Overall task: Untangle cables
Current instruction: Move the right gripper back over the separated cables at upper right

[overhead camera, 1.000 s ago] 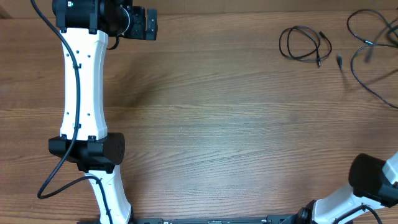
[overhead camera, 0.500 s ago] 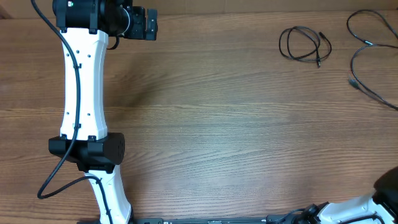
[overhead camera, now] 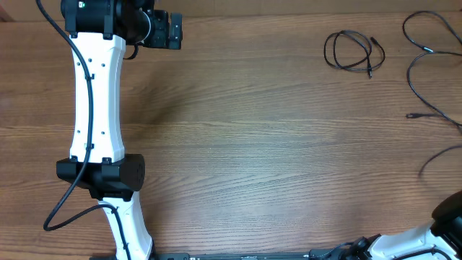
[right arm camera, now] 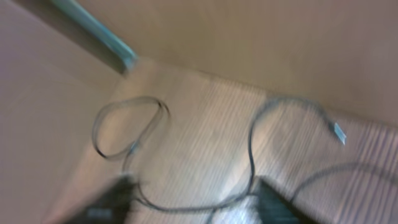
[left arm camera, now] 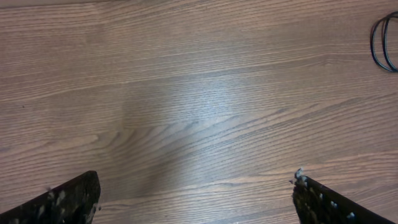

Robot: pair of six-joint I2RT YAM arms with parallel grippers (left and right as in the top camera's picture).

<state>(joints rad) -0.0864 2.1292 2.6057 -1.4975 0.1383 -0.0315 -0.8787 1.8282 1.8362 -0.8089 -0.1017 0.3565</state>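
Note:
One black cable lies coiled (overhead camera: 354,50) at the back right of the table, and its edge (left arm camera: 384,42) shows at the right of the left wrist view. A loose cable (overhead camera: 422,72) snakes along the right edge, its plug end (overhead camera: 411,115) lying on the wood. My left gripper (overhead camera: 164,29) (left arm camera: 196,199) is open over bare wood at the back left. The right wrist view is blurred. There my right gripper (right arm camera: 189,202) stands open, with a thin cable strand (right arm camera: 180,210) running across between its fingers. Beyond it lie a loop (right arm camera: 124,127) and a plug (right arm camera: 337,132).
The left arm (overhead camera: 94,108) stretches along the table's left side. Only the right arm's elbow (overhead camera: 449,217) shows, at the front right corner. Another cable strand (overhead camera: 440,157) runs off the right edge. A pale wall and a teal strip (right arm camera: 93,28) stand behind the table.
The right arm's elbow has slid toward the front right corner. The loose cable's plug end has moved toward the front, and a new strand has appeared at the right edge. The left arm has not moved.

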